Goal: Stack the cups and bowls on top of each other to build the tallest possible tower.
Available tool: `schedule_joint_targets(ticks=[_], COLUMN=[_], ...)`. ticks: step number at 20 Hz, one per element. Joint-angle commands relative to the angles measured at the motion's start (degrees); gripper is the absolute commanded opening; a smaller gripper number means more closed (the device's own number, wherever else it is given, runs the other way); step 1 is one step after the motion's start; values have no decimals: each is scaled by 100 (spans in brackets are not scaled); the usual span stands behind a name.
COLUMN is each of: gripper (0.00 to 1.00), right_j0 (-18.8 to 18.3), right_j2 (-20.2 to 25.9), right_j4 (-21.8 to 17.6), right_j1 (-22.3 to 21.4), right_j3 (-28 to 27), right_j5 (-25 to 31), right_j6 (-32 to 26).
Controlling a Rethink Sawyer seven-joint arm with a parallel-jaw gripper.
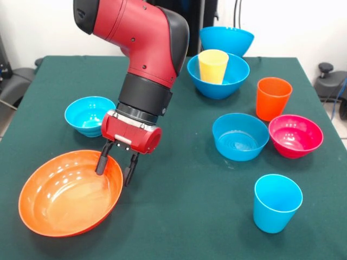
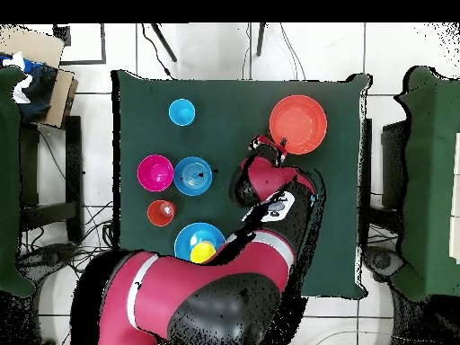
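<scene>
Hand (image 1: 115, 162), fingers apart and empty, straddles orange bowl's (image 1: 69, 193) rim; yellow cup (image 1: 212, 66) sits in blue bowl (image 1: 219, 76), rest scattered on bench (image 1: 179, 206). No tower yet.

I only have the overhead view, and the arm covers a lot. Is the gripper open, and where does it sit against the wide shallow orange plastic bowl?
Observer: The gripper is open and appears to straddle the rim of the wide shallow orange plastic bowl, with one finger inside and one outside.
Operator: Is anything hidden under the arm?
Observer: Yes. A small cyan plastic bowl sits upright on the table beside the orange bowl, apart from it.
Operator: Anything else?
Observer: A large blue plastic bowl stands empty at the table's far edge. It is just beyond the other large blue bowl, the one that holds the yellow plastic cup.
</scene>
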Motion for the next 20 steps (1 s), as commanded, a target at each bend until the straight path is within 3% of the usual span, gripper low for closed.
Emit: schedule_joint_targets(ticks=[1, 13, 14, 20], gripper=[100, 100, 0, 0], right_j0=[-13, -89, -139, -63], right_j2=[612, 741, 823, 722], right_j4=[-79, -128, -176, -162], right_j1=[17, -56, -95, -138], right_j3=[74, 148, 171, 224], right_j5=[252, 332, 400, 431], right_j6=[230, 239, 214, 201])
